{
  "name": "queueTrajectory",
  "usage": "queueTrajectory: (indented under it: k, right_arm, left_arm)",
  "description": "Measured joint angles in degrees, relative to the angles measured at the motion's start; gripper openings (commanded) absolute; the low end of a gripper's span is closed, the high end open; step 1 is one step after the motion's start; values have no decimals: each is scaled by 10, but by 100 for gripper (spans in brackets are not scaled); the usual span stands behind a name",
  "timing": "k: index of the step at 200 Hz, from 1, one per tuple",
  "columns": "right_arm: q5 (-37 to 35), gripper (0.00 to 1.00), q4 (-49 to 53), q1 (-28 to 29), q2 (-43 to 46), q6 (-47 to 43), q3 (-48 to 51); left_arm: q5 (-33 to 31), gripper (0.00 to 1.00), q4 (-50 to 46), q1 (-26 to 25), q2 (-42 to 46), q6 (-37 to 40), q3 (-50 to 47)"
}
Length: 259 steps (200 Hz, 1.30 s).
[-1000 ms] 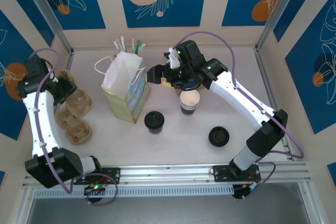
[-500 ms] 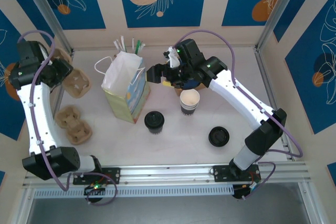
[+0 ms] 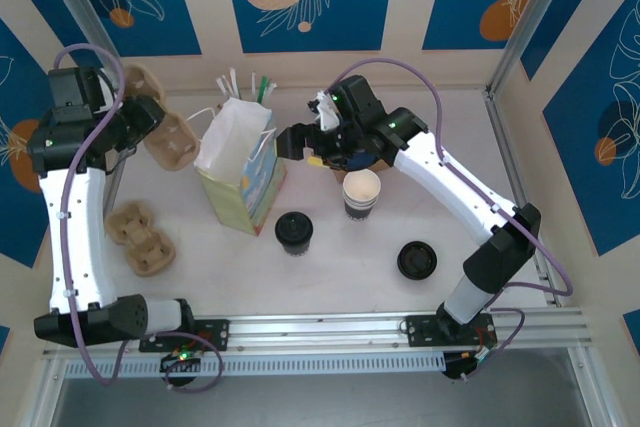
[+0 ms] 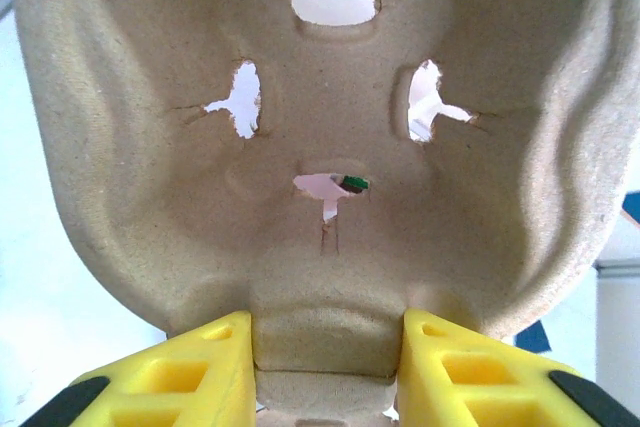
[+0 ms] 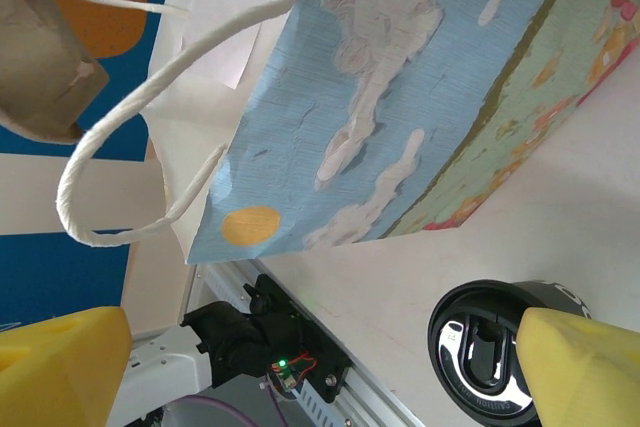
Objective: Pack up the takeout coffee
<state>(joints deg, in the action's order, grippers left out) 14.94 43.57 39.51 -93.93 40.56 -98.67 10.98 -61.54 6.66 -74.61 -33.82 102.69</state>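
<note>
While the left tool [image 4: 325,367] pinches a pulp cup carrier [image 4: 320,147], the right tool [image 5: 310,372] gapes empty beside the paper bag [image 5: 420,97].

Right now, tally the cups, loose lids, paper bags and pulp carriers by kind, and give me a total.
Cups: about 4, the lidded takeout coffee and a nested stack of about 3 open cups
Loose black lids: 1
Paper bags: 1
Pulp carriers: 2, one set down, one gripped by the left gripper
Total: about 8
</note>
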Motion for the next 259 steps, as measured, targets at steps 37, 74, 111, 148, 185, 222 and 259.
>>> queueTrajectory:
  k: [37,74,111,148,185,222,259]
  right_arm:
    - [-2,99,2,6,0,0,0]
    - [-8,99,3,9,0,0,0]
    - [-13,99,3,10,0,2,0]
    - [-15,99,5,13,0,3,0]
    - [-19,99,7,13,0,4,0]
    - [-24,99,7,13,0,5,1]
    - [-28,99,7,13,1,5,2]
  left_arm:
    - [-6,35,2,-56,2,3,11]
    - [-10,35,2,-96,-1,11,15]
    - [-18,35,11,-141,-9,24,20]
    - [-28,35,11,-174,-23,49,21]
    - [-40,35,11,-186,-39,87,21]
    - [-47,36,15,-188,-54,132,21]
    - [-45,36,29,-189,-59,164,19]
